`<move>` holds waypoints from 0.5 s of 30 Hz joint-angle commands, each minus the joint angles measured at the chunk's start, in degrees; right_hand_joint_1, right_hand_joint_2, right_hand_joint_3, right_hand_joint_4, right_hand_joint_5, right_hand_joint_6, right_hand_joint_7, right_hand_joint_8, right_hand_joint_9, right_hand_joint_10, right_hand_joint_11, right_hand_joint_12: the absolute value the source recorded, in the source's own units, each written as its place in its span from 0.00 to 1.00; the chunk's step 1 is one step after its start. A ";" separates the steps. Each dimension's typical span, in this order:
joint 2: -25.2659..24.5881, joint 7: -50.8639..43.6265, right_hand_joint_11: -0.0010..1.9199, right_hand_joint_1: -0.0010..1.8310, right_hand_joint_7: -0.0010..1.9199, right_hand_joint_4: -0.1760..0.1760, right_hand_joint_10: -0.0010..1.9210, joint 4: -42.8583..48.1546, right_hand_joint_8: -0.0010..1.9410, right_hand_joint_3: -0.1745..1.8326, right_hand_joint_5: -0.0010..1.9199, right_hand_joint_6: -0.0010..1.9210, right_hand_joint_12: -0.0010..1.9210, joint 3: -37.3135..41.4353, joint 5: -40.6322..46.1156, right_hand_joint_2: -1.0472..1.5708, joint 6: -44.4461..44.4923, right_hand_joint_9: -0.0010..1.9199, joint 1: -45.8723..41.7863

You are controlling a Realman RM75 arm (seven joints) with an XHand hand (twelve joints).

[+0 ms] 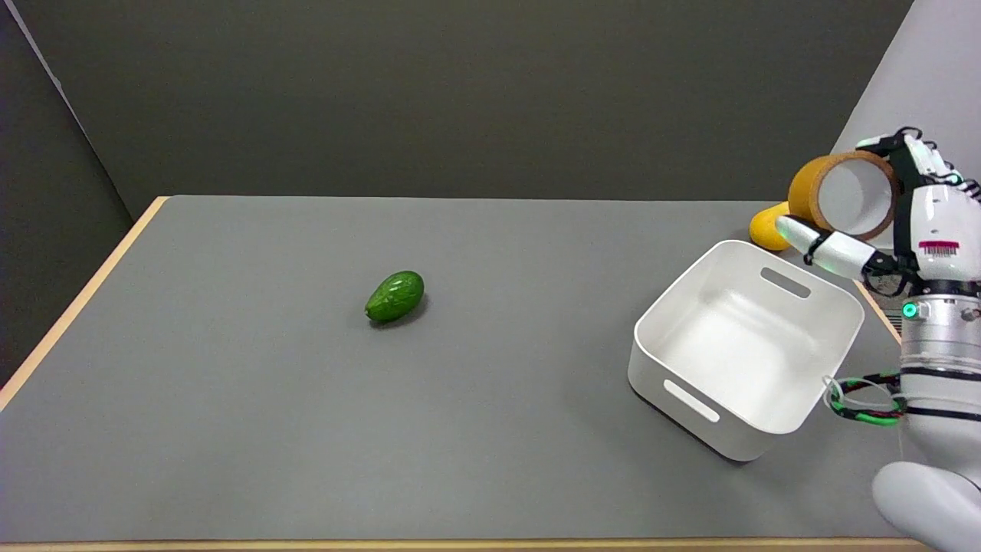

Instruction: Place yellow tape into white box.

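yellow tape (843, 195) in robot hand (904, 222), one white box (747, 345), one avocado (395, 296)

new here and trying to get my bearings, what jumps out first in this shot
The right hand at the far right holds the yellow tape in the air, just beyond the white box. The box sits empty on the grey table. A green avocado lies alone near the middle.

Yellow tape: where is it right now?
Head view, far right: yellow tape held aloft in the right hand, above the white box's far corner.
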 commanded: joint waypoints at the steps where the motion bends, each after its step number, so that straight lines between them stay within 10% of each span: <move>1: 2.09 -1.74 0.22 0.73 0.42 0.88 0.75 -4.89 0.80 0.51 0.23 0.58 0.79 -8.13 5.53 0.71 2.40 0.41 -3.95; 6: 2.62 0.30 0.23 0.73 0.44 0.87 0.73 -7.35 0.77 0.52 0.25 0.54 0.80 -10.80 2.85 0.69 3.94 0.41 -3.61; 8: 2.71 2.41 0.14 0.40 0.33 0.73 0.57 -7.39 0.41 0.54 0.15 0.29 0.75 -10.80 2.43 0.64 4.15 0.28 -3.77; 15: 2.37 13.42 0.01 0.20 0.05 0.65 0.30 -9.45 0.12 0.53 0.03 0.13 0.61 -13.22 -2.49 0.59 11.67 0.04 -1.01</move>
